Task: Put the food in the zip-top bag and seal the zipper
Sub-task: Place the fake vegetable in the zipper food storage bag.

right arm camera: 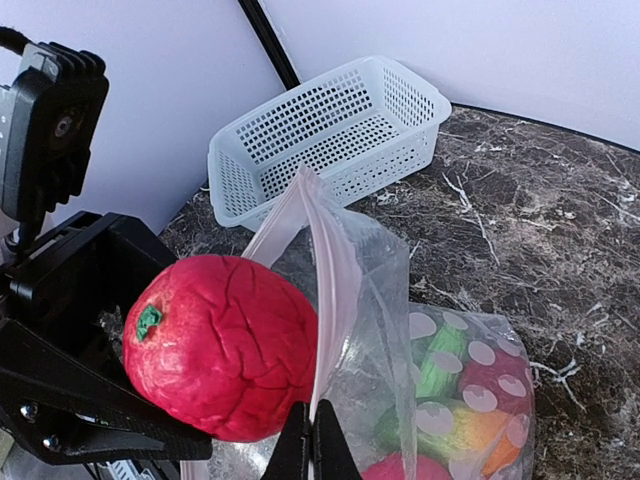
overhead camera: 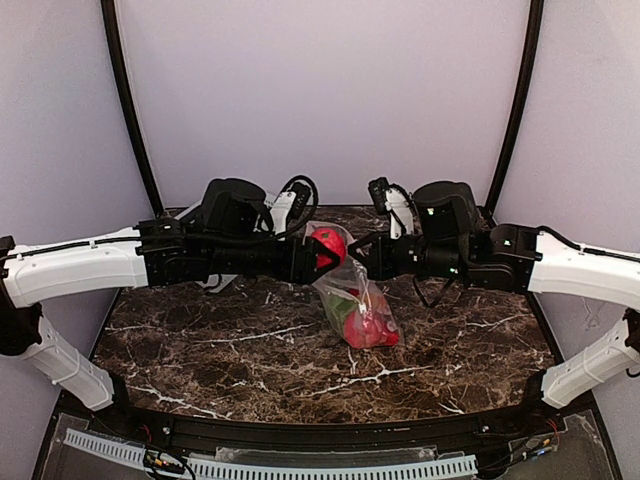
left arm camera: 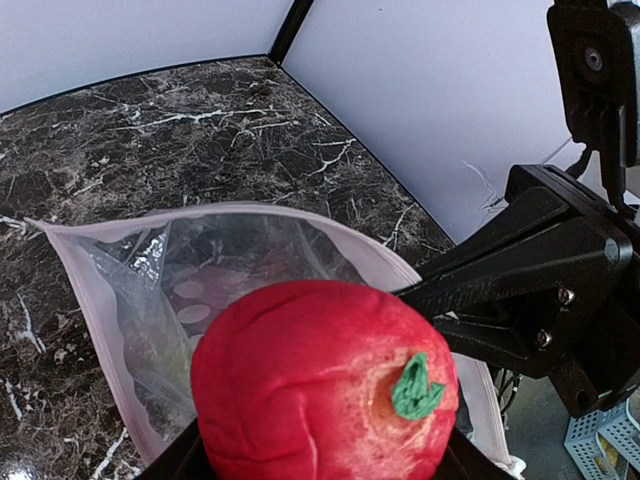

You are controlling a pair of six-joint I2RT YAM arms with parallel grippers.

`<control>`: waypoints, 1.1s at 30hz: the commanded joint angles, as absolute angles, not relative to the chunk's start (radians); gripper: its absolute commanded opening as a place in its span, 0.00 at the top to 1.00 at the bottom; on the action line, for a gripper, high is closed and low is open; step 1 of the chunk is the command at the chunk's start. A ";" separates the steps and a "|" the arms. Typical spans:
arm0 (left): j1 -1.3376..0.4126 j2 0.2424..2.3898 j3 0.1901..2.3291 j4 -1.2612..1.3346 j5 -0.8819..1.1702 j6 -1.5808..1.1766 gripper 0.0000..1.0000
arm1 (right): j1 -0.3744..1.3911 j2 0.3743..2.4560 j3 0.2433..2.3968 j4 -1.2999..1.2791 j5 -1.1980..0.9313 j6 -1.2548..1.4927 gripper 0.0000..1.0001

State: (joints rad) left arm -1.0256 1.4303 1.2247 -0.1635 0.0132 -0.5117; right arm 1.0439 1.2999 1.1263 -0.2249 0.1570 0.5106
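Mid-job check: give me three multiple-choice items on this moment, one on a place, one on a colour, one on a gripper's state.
1. Where is the red fruit that the left gripper holds?
A) on the table's near edge
B) at the bag's open mouth
C) under the right arm

2. What colour is the basket?
A) white
B) blue
C) black

3. The right gripper is:
A) open wide
B) shut on the bag's edge
C) shut on a green toy

Answers:
1 B: both wrist views show the fruit right in front of the open mouth.
2 A: the right wrist view shows a white lattice.
3 B: its closed fingertips pinch the zipper strip.
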 commanded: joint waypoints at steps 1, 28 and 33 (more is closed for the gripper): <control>-1.029 1.425 1.267 -0.209 -0.033 -0.507 0.35 | 1.037 1.280 1.122 -0.194 0.162 0.516 1.00; -1.002 1.256 1.242 -0.346 -0.145 -0.566 0.23 | 1.038 1.284 1.131 -0.198 0.163 0.516 1.00; -0.972 1.258 1.153 -0.264 -0.060 -0.633 0.23 | 1.037 1.280 1.127 -0.198 0.159 0.521 1.00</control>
State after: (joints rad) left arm -0.9955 1.2503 1.2289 -0.2775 -0.1097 -0.5678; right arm 1.0439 1.2995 1.1255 -0.2249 0.1570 0.5106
